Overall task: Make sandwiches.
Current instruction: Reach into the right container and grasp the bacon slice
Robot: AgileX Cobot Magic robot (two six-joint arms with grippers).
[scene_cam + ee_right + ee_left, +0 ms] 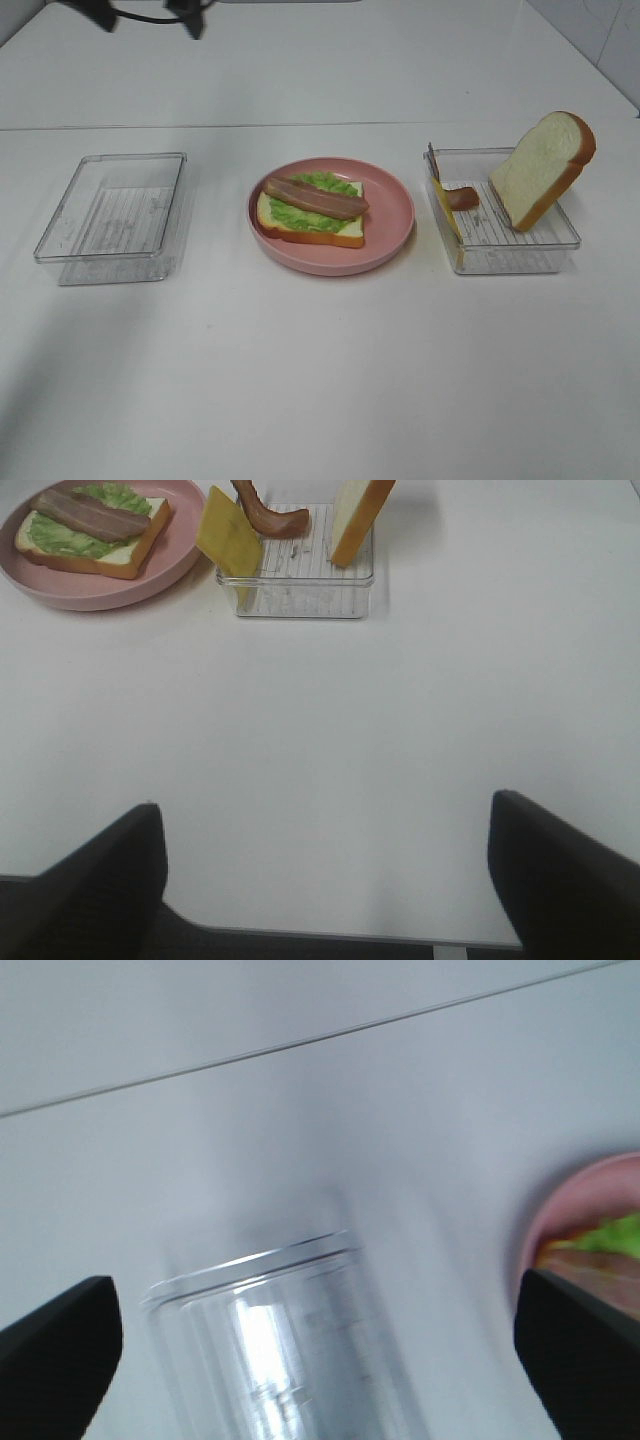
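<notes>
The sandwich (pixel 310 212) lies open on a round pink plate (pixel 395 215): one white bread slice, ruffled green lettuce and a bacon strip (pixel 315 197) on top. It also appears in the right wrist view as the same sandwich (pixel 90 530). A second bread slice (pixel 540 165) leans upright in the right clear tray (pixel 520 255), beside a yellow cheese slice (pixel 445 205) and another bacon piece (pixel 462 197). My left gripper (pixel 315 1290) is open high above the table, holding nothing. My right gripper (pixel 325 810) is open near the table's front edge, well short of the tray. Only the left gripper shows in the exterior view.
The left clear tray (pixel 110 215) holds nothing. A seam (pixel 320 125) crosses the white table behind the trays. Dark shapes (pixel 150 12) hang at the top left edge of the exterior view. The left wrist picture is blurred.
</notes>
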